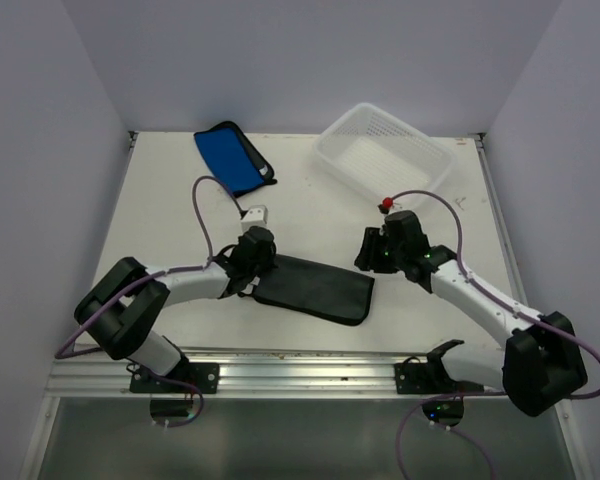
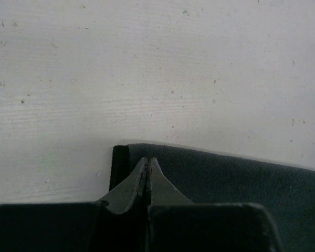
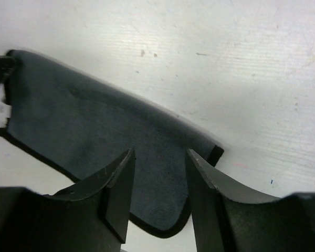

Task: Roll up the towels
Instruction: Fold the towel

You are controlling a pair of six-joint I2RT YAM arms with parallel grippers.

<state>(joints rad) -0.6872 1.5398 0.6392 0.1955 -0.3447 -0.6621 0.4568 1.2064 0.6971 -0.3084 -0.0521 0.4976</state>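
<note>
Desk (image 1: 170, 210): white, wood-grained.
Dark towel (image 1: 315, 288): flat, unrolled.
Left tool (image 2: 148, 161): fingers together at towel's left end.
Right tool (image 3: 158, 155): apart above towel's right end.

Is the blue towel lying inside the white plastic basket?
No, the blue towel lies on the table, to the left of the white basket and apart from it.

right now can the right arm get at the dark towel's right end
Likely yes: the right gripper hangs open just above that end of the dark towel, with nothing between them.
</note>
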